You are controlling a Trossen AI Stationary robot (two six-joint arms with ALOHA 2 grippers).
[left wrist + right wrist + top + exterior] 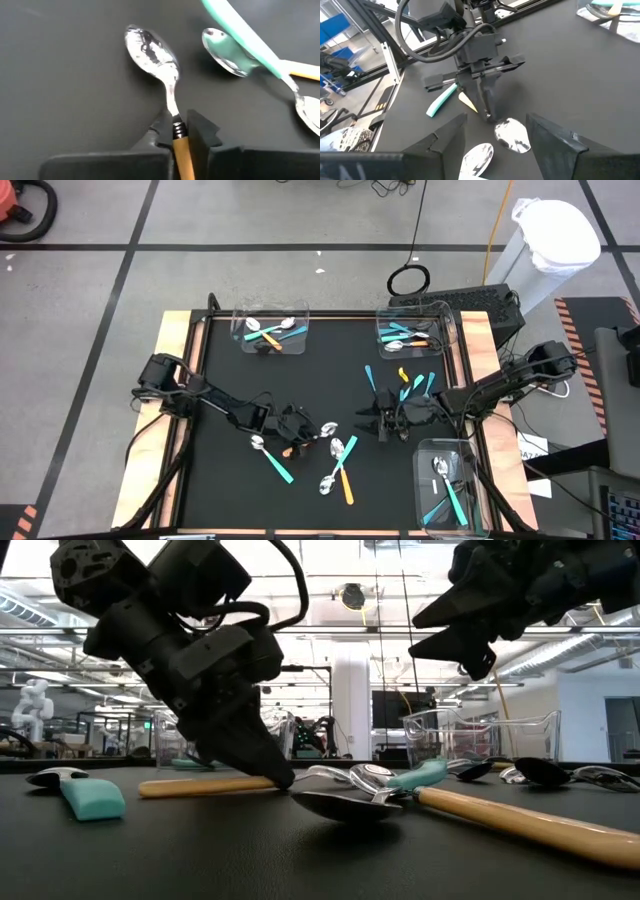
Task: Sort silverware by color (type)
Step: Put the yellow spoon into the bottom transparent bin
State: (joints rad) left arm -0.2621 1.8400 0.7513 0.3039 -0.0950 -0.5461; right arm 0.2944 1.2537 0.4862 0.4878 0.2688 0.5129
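My left gripper [179, 132] is down at the table near its middle [298, 438], shut on an orange-handled spoon [150, 47] that lies flat. Two more spoons, one teal-handled [245, 35] and one orange-handled [346, 480], lie crossed just to its right. A further teal spoon [275, 460] lies nearer the near edge. My right gripper [495, 135] hangs open above the table [470, 635], right of the left one [368, 423], over two spoon bowls [512, 135], touching nothing. My left gripper pinches the orange-handled spoon at its neck [176, 125], where the metal stem meets the handle, between its two fingers [162, 132]. The fingers come from above, slanting down, and lie across the spoon. Bowl and handle [200, 786] rest on the table.
Three clear bins hold silverware: far left [270, 330], far right [415, 330] and near right [450, 490]. Several loose teal and orange pieces [405, 380] lie behind the right gripper. The black mat [230, 500] has wooden borders; open mat lies left of the left gripper.
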